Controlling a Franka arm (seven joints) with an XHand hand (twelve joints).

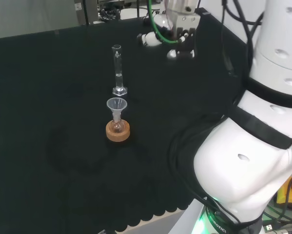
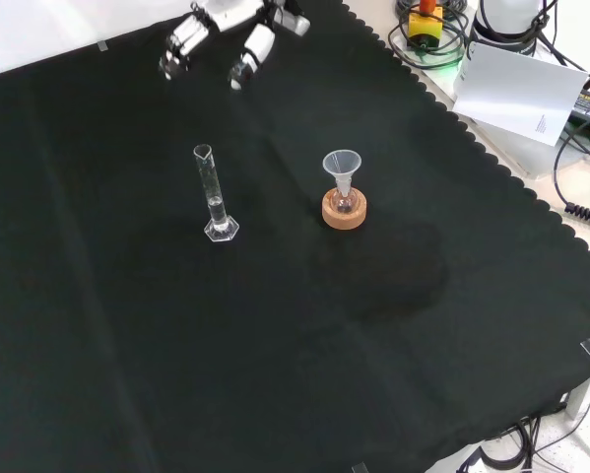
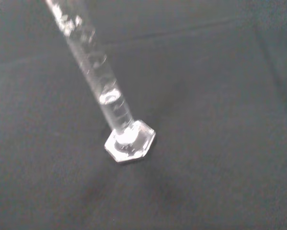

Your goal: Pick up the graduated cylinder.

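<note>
Hovers with hand (image 2: 221, 34) open and empty, well apart from the upright graduated cylinder (image 2: 214, 197) standing beside the funnel (image 2: 341, 168) on the worktop (image 2: 127, 345), seemingly lined up to approach.

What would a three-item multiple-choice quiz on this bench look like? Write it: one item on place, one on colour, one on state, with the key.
1. In the front view, where does the graduated cylinder stand relative to the funnel?
A. To its left
B. To its right
C. Inside it

2. What colour is the ring stand under the small flask?
A. Red
B. Cork brown
C. Blue

3. How is the cylinder now?
A. Lying on its side
B. Lifted in the hand
C. Upright on the cloth, untouched

Key: 1 A, the cylinder stands left of the funnel in the front view. 2 B, the ring is cork brown. 3 C, its hexagonal base rests on the cloth while the hand hovers apart, fingers relaxed.
</note>
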